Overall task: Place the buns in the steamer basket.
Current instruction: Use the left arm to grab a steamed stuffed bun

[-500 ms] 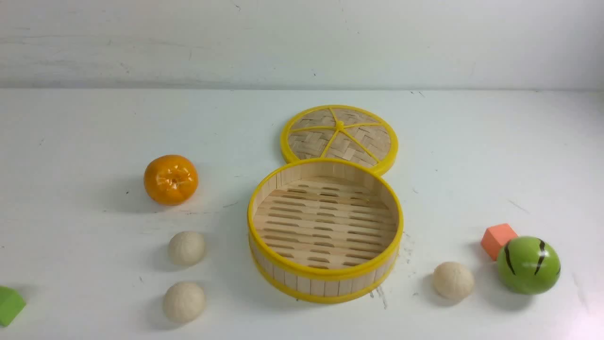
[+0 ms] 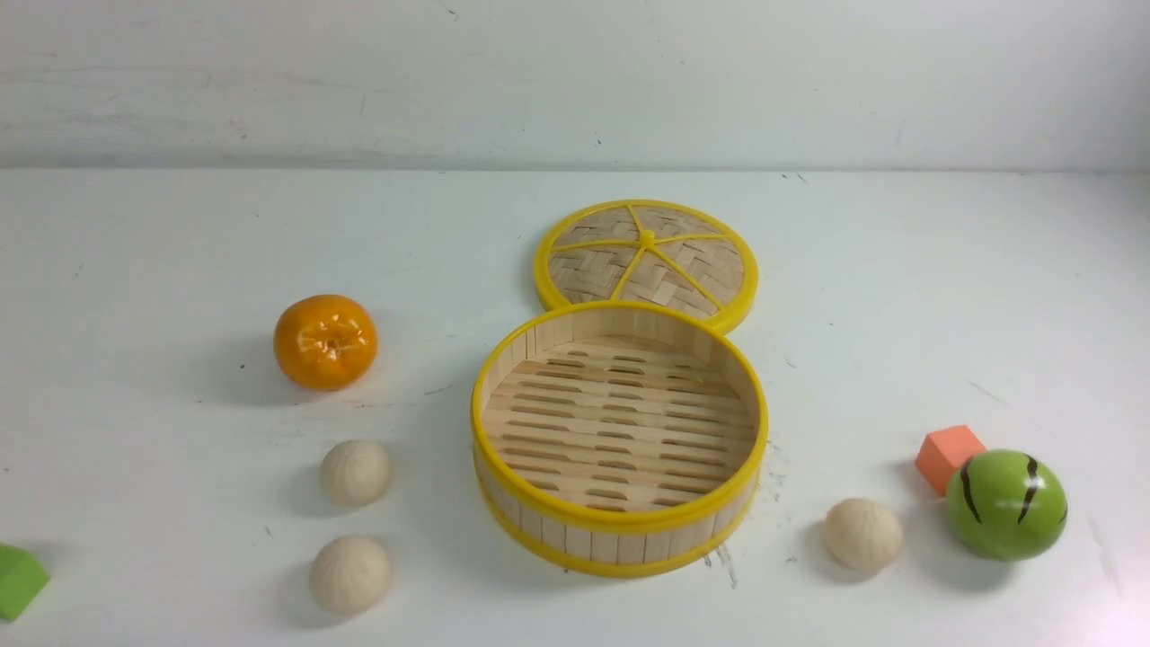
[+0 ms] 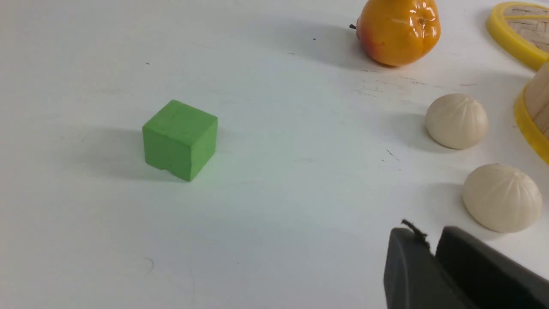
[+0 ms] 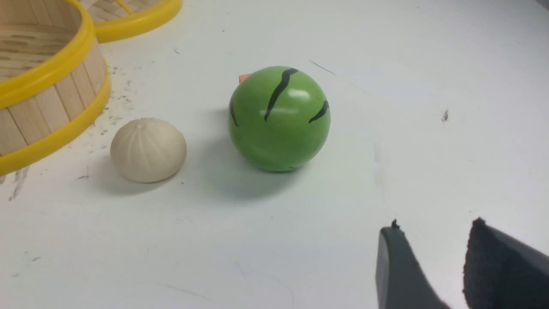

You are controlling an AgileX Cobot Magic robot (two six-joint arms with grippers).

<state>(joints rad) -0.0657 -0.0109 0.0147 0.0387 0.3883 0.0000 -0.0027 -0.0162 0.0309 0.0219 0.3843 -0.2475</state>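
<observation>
The steamer basket (image 2: 620, 537) stands empty in the middle of the table. Two buns lie to its left, one (image 2: 355, 472) behind the other (image 2: 350, 575). The third bun (image 2: 862, 535) lies to its right. Neither gripper shows in the front view. In the left wrist view my left gripper (image 3: 429, 238) is slightly open and empty, above the table just short of the nearer left bun (image 3: 502, 197); the other bun (image 3: 456, 121) is beyond it. In the right wrist view my right gripper (image 4: 433, 227) is slightly open and empty, well away from the right bun (image 4: 148, 150) and the basket (image 4: 51, 107).
A glossy orange (image 2: 325, 341) sits left of the basket, and the woven lid (image 2: 647, 256) lies behind it. A green striped ball (image 2: 1006, 505) and a red-orange block (image 2: 948, 454) are at the right. A green cube (image 2: 18, 580) is at the far left.
</observation>
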